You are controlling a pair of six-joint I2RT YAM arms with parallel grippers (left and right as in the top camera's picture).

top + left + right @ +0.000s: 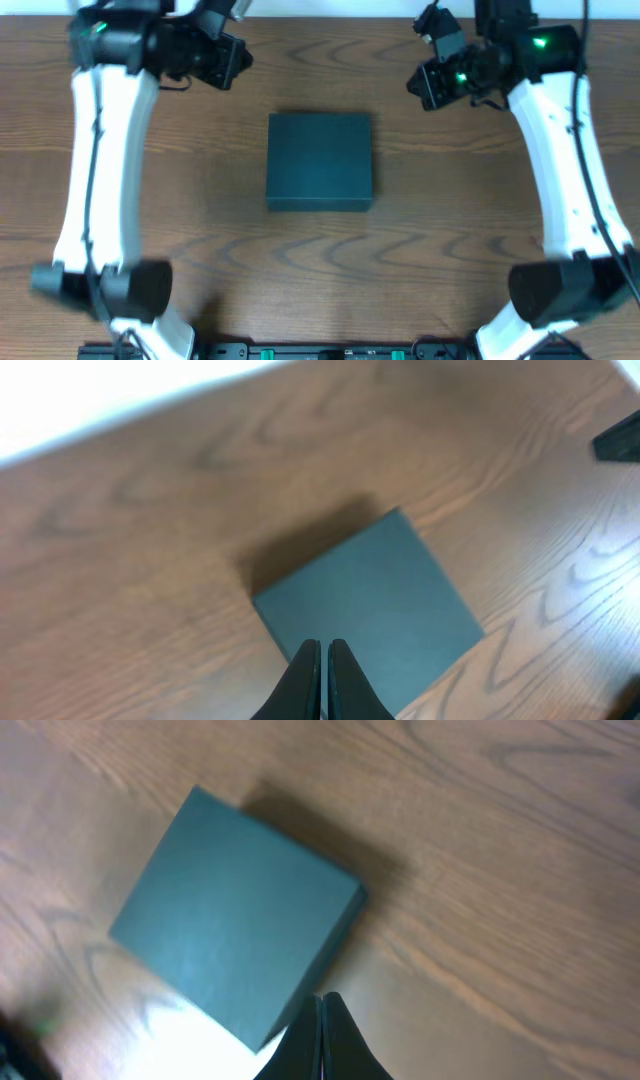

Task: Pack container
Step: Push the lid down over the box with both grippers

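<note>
**Dark teal-black rectangular cardboard box lies closed, untouched**

Box faces are plain and matte in all three views. It sits flat, lid down, on the brown wood-grain table.

The left gripper hangs off the box's far-left corner and the right gripper off its far-right corner. Both are well apart from the box and hold nothing. The left fingers are pressed together, black tips touching. The right fingers are the same.

Only the overhead view shows the white left arm and white right arm flanking the box, with dark bases on its near side.

The left wrist view adds a pale band past the table edge beyond the box. It also shows a dark blurred shape far right of the box; can't tell what it is.

The right wrist view shows one box side wall, a shadow behind it, and a bright glare patch just beside the box's near corner.
</note>
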